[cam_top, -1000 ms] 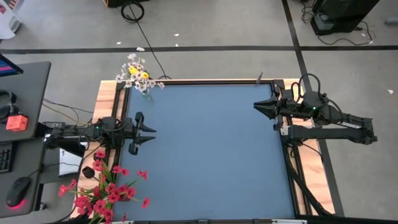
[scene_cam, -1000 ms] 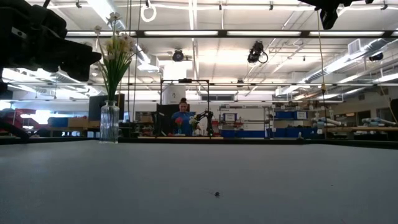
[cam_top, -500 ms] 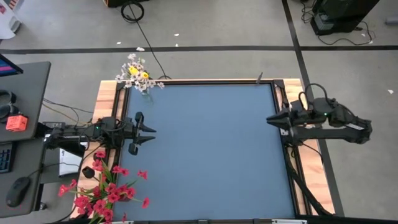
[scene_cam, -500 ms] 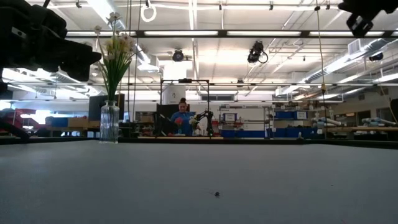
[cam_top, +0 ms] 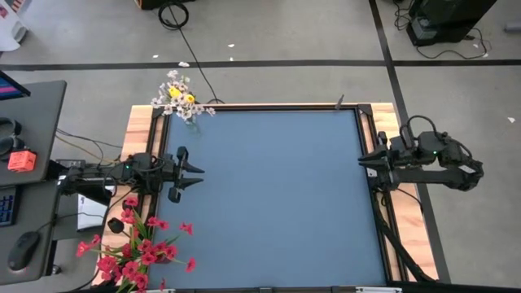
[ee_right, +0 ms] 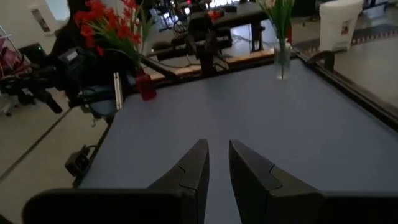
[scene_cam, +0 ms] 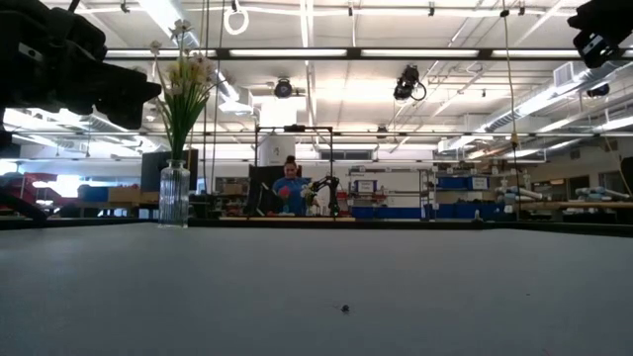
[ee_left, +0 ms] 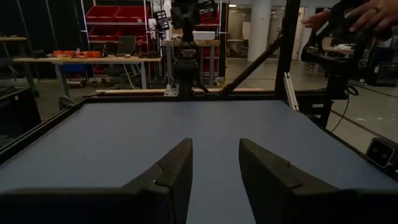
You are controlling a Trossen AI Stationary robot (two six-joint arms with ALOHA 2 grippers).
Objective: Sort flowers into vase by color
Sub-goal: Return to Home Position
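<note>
Over the blue table (cam_top: pixel 269 195), the left gripper (cam_top: pixel 200 175) hung at the left edge, fingers spread and empty. The right gripper (cam_top: pixel 363 160) hung at the right edge, fingers narrowly parted, also empty. Red flowers (cam_top: pixel 138 248) stood at one left corner, white and yellow flowers (cam_top: pixel 179 96) in a clear vase (scene_cam: pixel 174 195) at the other.

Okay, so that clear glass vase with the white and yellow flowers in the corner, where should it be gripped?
Grip the clear vase on its glass body, below the rim, coming level from the table's middle. It stands upright at the far left corner, and the flowers spread above it, so a top approach looks blocked. The left gripper is probably nearer.
</note>
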